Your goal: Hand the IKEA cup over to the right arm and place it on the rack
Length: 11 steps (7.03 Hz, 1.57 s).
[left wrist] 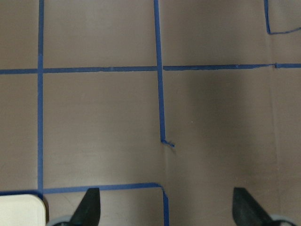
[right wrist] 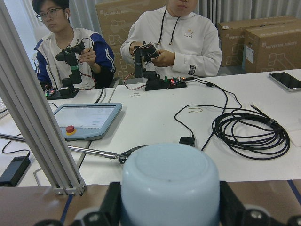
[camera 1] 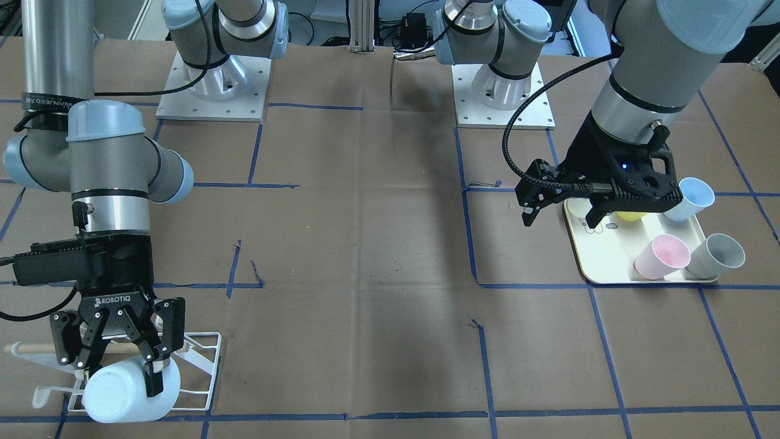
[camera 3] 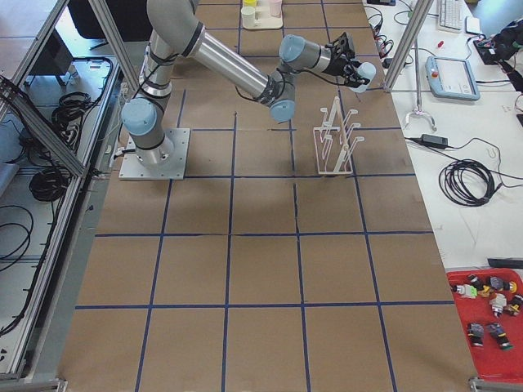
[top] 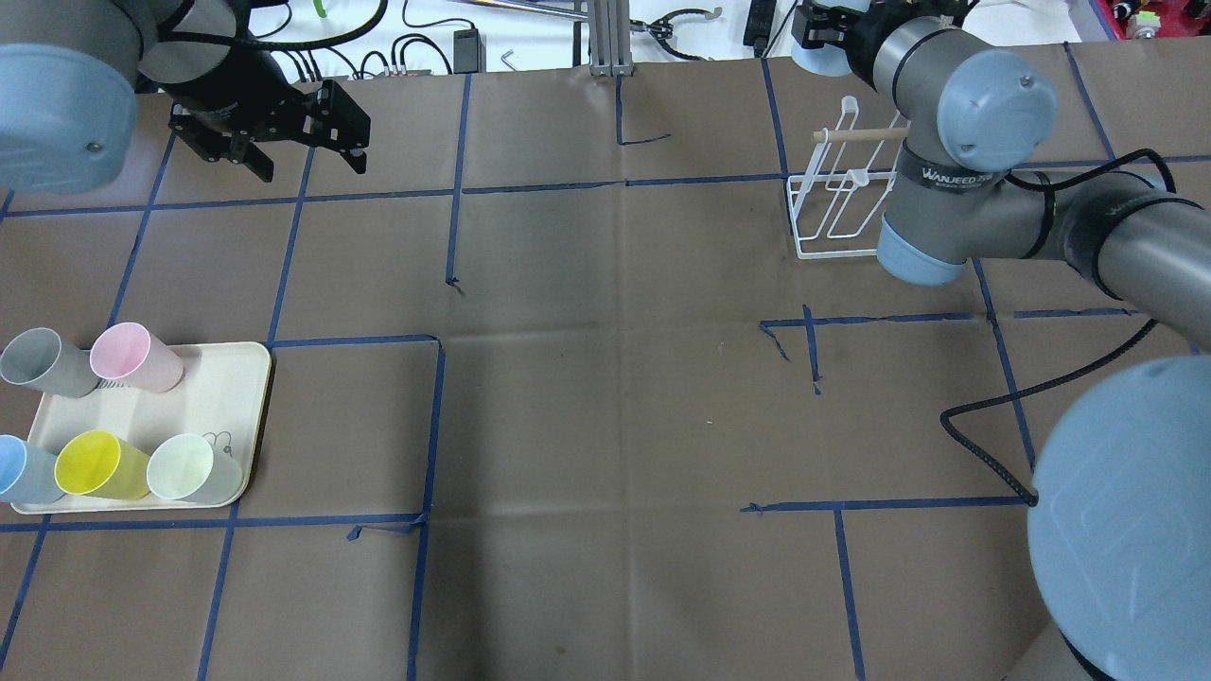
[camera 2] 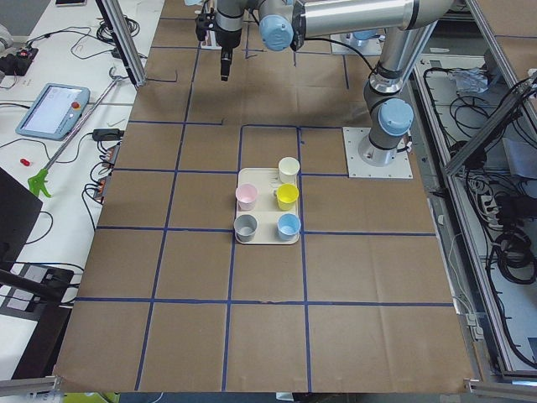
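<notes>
A cream tray [top: 218,378] carrying five pastel cups [top: 99,465] sits at the near left of the table. The left gripper [camera 1: 560,216] hangs raised near it, fingers spread and empty, well apart from the white wire rack [camera 1: 204,366] and its wooden dowel [camera 1: 24,349] at the far right. The right gripper [camera 1: 120,375] is clamped on the IKEA cup [camera 1: 122,399], a pale blue-white tumbler tipped on its side by the rack's far end; whether cup and rack touch I cannot tell.
</notes>
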Motion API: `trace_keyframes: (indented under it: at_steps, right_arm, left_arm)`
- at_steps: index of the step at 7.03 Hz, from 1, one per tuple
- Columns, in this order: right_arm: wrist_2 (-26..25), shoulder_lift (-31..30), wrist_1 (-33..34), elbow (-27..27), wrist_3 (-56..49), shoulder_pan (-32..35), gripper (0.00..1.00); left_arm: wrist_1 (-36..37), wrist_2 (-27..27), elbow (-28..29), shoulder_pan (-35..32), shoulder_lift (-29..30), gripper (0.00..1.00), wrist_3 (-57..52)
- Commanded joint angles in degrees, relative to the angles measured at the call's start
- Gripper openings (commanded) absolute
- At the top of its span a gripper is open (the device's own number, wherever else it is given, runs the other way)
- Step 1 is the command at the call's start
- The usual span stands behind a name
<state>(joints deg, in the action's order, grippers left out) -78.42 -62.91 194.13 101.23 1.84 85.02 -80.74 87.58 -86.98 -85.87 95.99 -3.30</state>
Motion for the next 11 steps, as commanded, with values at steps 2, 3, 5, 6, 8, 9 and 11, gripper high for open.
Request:
trace_keyframes:
  at_steps: [2, 3, 5, 6, 8, 9, 11]
  right_arm:
    - [0.3, 4.3, 2.6, -1.5, -4.7, -2.7, 0.19]
    - [0.8, 4.3, 2.6, -1.0, -4.7, -3.5, 0.19]
    - [0.8, 4.3, 2.6, 0.7, -4.8, -3.7, 0.19]
    - [0.6, 4.2, 2.7, 1.6, -4.8, -3.7, 0.19]
    - [0.3, 3.9, 2.8, 3.3, -4.8, -3.6, 0.19]
    - [0.2, 3.9, 2.8, 4.2, -4.6, -3.5, 0.2]
    - [0.5, 4.1, 3.0, 4.2, -3.5, -3.5, 0.91]
  left_arm:
    - [-6.1, 1.7, 1.8, -1.2, -0.5, 0.99, 1.1]
    - [-6.5, 3.3, 1.6, 0.2, -0.9, 0.99, 0.8]
    - [-7.2, 5.2, 0.8, 6.8, -1.2, 0.99, -6.2]
    - [-7.1, 5.2, -2.6, 10.6, -2.9, 0.97, -11.8]
    - [-4.6, 4.9, -12.8, 19.3, -8.4, 0.97, -21.0]
    - [-2.8, 5.0, -17.4, 22.3, -10.7, 0.97, -26.0]
    - [-1.0, 5.0, -25.6, 24.1, -17.3, 0.97, -27.1]
